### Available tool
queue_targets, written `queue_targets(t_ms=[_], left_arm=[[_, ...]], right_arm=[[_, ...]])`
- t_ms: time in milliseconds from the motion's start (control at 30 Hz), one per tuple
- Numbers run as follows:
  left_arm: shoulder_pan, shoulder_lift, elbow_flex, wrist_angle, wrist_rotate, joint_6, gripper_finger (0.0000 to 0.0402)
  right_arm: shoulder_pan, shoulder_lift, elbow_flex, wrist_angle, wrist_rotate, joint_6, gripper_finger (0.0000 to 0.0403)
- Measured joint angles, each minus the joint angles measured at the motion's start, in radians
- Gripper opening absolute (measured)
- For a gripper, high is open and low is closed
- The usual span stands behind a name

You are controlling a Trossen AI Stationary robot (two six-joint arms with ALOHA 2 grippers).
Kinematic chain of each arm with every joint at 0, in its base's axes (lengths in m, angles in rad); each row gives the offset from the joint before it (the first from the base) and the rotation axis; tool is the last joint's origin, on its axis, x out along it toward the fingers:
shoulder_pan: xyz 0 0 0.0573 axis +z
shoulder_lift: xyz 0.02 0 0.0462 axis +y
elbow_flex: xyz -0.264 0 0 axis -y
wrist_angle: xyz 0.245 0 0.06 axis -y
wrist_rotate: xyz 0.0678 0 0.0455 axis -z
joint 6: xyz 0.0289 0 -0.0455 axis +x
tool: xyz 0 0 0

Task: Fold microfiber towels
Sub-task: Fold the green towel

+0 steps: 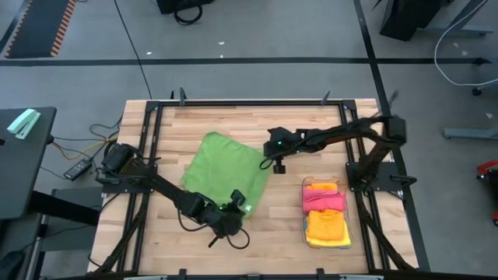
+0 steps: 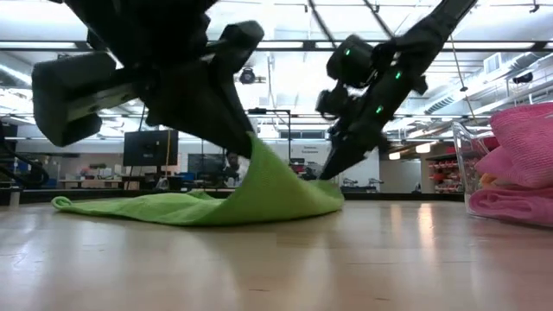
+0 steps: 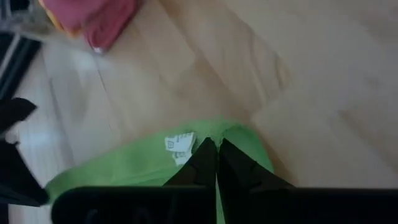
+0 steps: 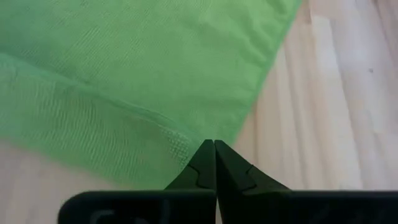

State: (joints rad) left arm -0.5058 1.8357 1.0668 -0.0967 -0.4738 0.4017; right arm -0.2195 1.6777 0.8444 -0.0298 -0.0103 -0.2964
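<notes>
i see the green towel (image 1: 222, 171) lying mostly flat on the wooden tabletop (image 1: 156, 241), about the middle. my left claw (image 1: 237, 204) sits at the towel's near corner, fingers pressed together and pinching the cloth there; in the left wrist view the fingertips (image 3: 208, 163) meet right on the green edge, next to a small white tag (image 3: 179, 147). the low view shows that corner lifted into a peak off the tabletop. my right claw (image 1: 274, 166) is at the towel's right corner, fingers also pressed together, tips at the cloth edge, pinching it. right of the right claw, a clear plastic bin (image 1: 327, 214) on the tabletop holds folded pink towels (image 1: 323, 198) and orange and yellow towels (image 1: 327, 227), well apart from the green one.
</notes>
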Motion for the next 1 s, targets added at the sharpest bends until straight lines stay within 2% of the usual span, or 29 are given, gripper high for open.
queue_targets(t_ms=[200,400,567,733,867,1000], left_arm=[[0.004,0.0,0.0,0.149,-0.005,0.092,0.0014],[0.018,-0.003,0.0,0.326,-0.003,0.212,0.0008],[0.032,-0.003,0.0,0.447,0.039,0.217,0.0018],[0.038,-0.003,0.0,0.552,0.103,0.214,0.0007],[0.036,-0.003,0.0,0.645,0.128,0.211,0.0018],[0.036,-0.003,0.0,0.681,0.18,0.155,0.0009]], right_arm=[[0.007,-0.174,0.001,-0.161,-0.045,0.006,0.0],[0.067,-0.303,0.001,-0.307,-0.081,0.001,0.0],[0.124,-0.37,0.001,-0.409,-0.078,0.002,0.0],[0.166,-0.434,0.001,-0.455,-0.016,0.028,0.0],[0.185,-0.497,0.001,-0.518,-0.013,0.062,0.0],[0.206,-0.557,0.001,-0.582,-0.031,0.102,0.0]])
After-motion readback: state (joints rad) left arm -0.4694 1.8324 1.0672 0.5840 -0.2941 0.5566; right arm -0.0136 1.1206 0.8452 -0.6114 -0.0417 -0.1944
